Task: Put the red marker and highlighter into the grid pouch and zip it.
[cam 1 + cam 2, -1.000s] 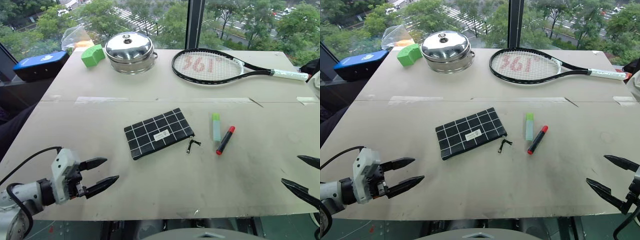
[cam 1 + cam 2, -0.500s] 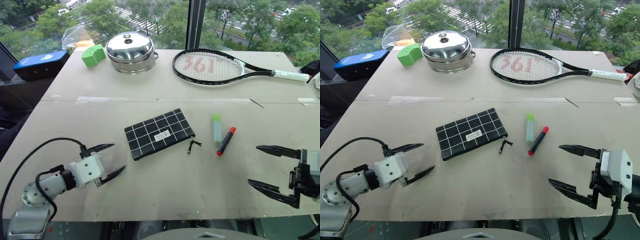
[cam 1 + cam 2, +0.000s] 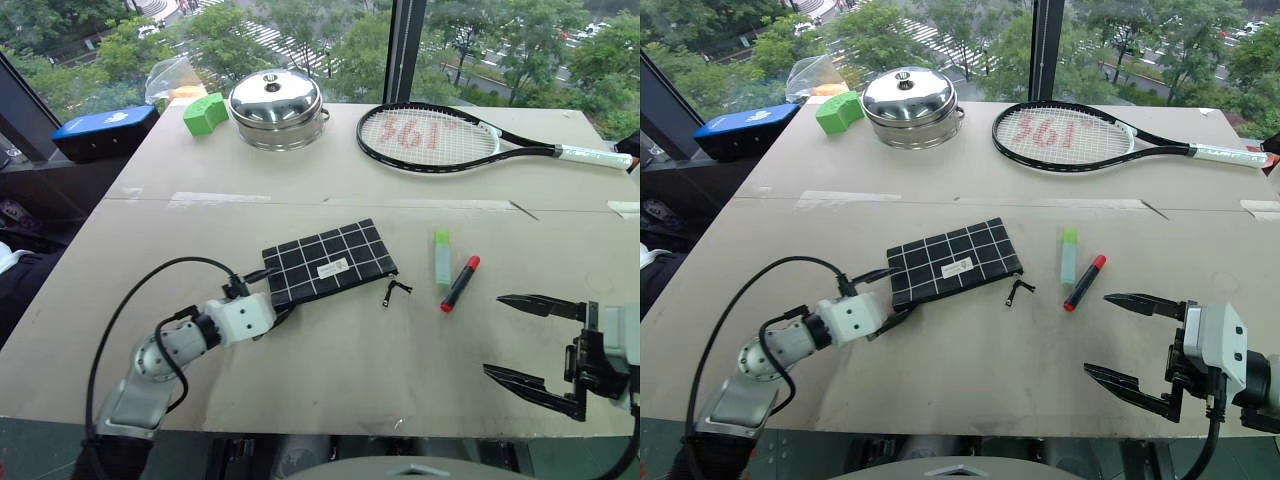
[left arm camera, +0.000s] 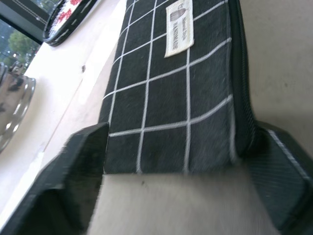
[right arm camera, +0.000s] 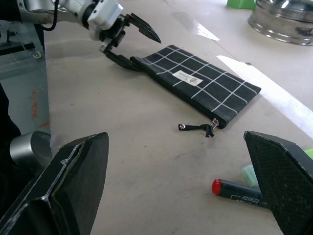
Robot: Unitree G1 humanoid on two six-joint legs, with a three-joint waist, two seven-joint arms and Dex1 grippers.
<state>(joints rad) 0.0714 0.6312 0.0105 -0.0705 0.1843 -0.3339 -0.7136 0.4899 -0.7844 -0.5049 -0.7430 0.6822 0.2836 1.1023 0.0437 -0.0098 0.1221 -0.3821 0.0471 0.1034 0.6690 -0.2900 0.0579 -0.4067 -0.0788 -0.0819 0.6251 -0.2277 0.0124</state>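
Observation:
The grid pouch [image 3: 335, 262] lies flat mid-table, black with white lines and a white label, its zipper pull [image 3: 396, 290] trailing off the right end. My left gripper [image 3: 275, 290] is at the pouch's left end, a finger at each long edge, closing on that end [image 4: 171, 122]. The highlighter [image 3: 442, 257], pale green, and the red marker [image 3: 461, 283] lie side by side just right of the pouch. My right gripper [image 3: 494, 334] hovers open and empty, near the table's front right, a little short of the marker [image 5: 239, 192].
At the back of the table lie a tennis racket [image 3: 430, 135], a lidded steel pot [image 3: 276, 98], a green block [image 3: 205, 112] and a blue case [image 3: 105, 130]. The left arm's cable [image 3: 150, 285] loops over the table.
My left gripper moved forward and right to the pouch's left end, rolled, and narrowed onto it. My right gripper came in from the right edge, then held still. The camera shifted slightly.

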